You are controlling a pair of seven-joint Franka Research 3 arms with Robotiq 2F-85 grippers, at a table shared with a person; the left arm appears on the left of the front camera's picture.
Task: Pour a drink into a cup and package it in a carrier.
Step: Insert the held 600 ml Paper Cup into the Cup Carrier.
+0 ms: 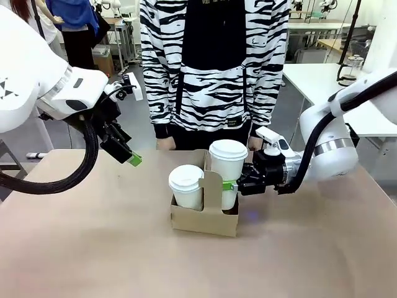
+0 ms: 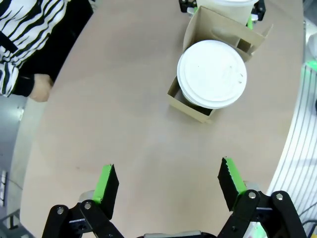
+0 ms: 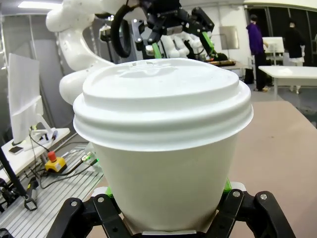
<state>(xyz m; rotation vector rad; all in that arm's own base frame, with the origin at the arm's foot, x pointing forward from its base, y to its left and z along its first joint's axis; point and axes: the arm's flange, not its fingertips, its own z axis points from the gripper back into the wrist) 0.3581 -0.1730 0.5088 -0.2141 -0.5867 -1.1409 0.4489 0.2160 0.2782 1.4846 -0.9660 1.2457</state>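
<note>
Right end effector [image 1: 239,182] clamped on the lidded cup [image 1: 227,167], lowering it into the right pocket of the carrier [image 1: 205,218] at the middle of the tabletop [image 1: 93,248]. Left end effector [image 1: 127,155] wide open, holding nothing, hovering apart. Second cup [image 1: 187,185] already seated in the left pocket; likely left: seating and release.

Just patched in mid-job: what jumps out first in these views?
The right end effector is clamped on a lidded white cup standing taller in the right pocket of the brown carrier at mid-table. A second lidded cup sits in the left pocket. The left end effector hangs open above the table, empty, with a person in a zebra-striped top standing opposite.
</note>
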